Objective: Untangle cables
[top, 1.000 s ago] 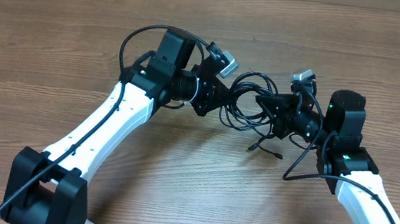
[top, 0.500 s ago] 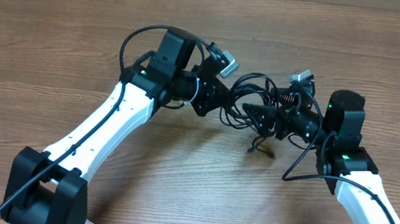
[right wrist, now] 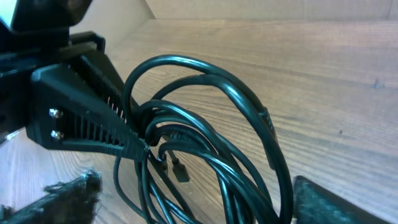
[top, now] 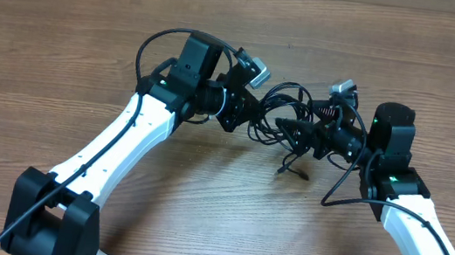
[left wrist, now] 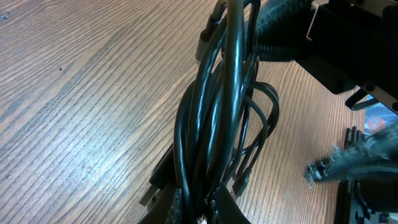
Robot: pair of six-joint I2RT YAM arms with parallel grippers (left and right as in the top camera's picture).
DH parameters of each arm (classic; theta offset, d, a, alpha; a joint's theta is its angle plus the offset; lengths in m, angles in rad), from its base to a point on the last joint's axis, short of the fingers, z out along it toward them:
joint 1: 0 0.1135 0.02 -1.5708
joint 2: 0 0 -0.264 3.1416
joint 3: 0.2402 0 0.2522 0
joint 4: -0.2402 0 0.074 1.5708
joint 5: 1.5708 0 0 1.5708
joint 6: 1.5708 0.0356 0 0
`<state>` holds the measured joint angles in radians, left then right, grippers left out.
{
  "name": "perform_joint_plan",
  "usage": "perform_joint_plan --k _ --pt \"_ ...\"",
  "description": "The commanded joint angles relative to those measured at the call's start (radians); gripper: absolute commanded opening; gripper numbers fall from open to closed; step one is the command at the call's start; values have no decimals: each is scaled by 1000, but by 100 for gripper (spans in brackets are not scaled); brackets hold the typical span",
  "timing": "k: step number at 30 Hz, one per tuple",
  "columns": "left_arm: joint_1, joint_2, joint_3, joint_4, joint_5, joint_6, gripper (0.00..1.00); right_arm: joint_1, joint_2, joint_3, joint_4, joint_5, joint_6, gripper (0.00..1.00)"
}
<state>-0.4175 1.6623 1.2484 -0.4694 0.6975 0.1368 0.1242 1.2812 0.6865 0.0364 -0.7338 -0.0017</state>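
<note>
Your left gripper [top: 253,120] is clamped on the cables [top: 287,109], a looped bundle just above centre frame over the table [top: 61,53]. The right gripper [top: 301,137] stands wide, apparently straddling some strands. Single out one outer loop before closing, then draw rightward slowly. The bundle's long axis runs left-right between the grippers, and one plug end [top: 288,166] points toward lower centre.

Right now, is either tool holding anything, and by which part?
The left tool is shut on the cables, pinching several strands of the bunched loops together, not a plug. The right tool stands open around the loops, gripping nothing.
</note>
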Motion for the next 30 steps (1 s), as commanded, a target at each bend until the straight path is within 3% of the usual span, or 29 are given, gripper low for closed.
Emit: perform_joint_plan --k 1,4,8,13,14,23,30 --pt "-2 -15 -2 3 18 4 4 -1 -11 14 6 -4 -18 83" --pt "-2 -15 -2 5 42 4 4 -1 -11 14 1 0 -91 61" --pt "-2 -15 -2 18 91 4 4 -1 -11 14 -15 0 -173 52" --pt "-2 -15 -2 26 96 5 4 -1 -11 14 -31 1 -191 8" --pt "-2 -15 -2 26 96 5 4 -1 -11 14 -31 0 -190 4" --pt "5 -15 -2 21 42 -6 4 -2 -11 14 -18 -3 -117 4" --pt "42 -15 -2 2 -163 -233 4 -2 -11 14 8 -100 -99 4"
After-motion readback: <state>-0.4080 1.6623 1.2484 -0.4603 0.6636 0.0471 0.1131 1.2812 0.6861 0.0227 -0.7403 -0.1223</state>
